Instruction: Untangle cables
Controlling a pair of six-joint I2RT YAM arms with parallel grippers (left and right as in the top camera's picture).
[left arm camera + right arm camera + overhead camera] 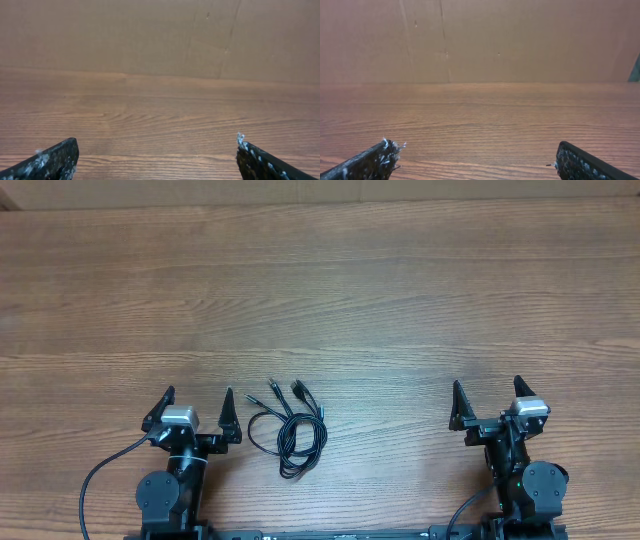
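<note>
We had not started yet. The thin black cables (288, 430) lay in one looped bunch on the brown wooden tabletop (320, 280). Our left hand (197, 395) sat just beside the bunch, our right hand (487, 386) well apart from it, both spread wide and empty. All untangling was left.

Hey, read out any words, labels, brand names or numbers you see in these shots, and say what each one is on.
None: no readable text in any view.
The cables, the wooden table and the cardboard wall bear no lettering.
The left wrist's silver block and the right wrist's silver block are too small to show any marking.
</note>
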